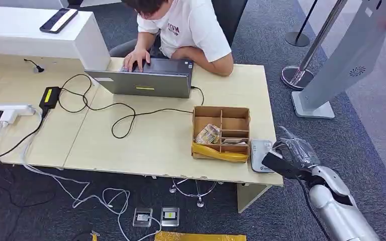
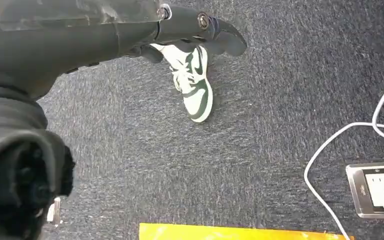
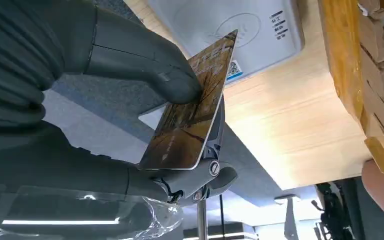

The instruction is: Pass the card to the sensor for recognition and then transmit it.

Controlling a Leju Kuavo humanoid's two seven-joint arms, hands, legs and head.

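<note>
Pinching the card (image 3: pixel 190 120) between thumb and fingers, my right hand (image 1: pixel 291 156) hovers at the table's (image 1: pixel 146 138) corner, just beside the sensor (image 1: pixel 261 155). My right wrist view shows the card's brown printed face tilted, its far edge over the grey sensor (image 3: pixel 240 30) pad; whether they touch I cannot tell. From my head the card itself is hidden behind my fingers. My left hand (image 2: pixel 80 40) hangs over dark carpet with fingers extended, holding nothing, near a shoe (image 2: pixel 195 85) and a floor socket (image 2: pixel 377 190).

Bright, even indoor light; sharp views
</note>
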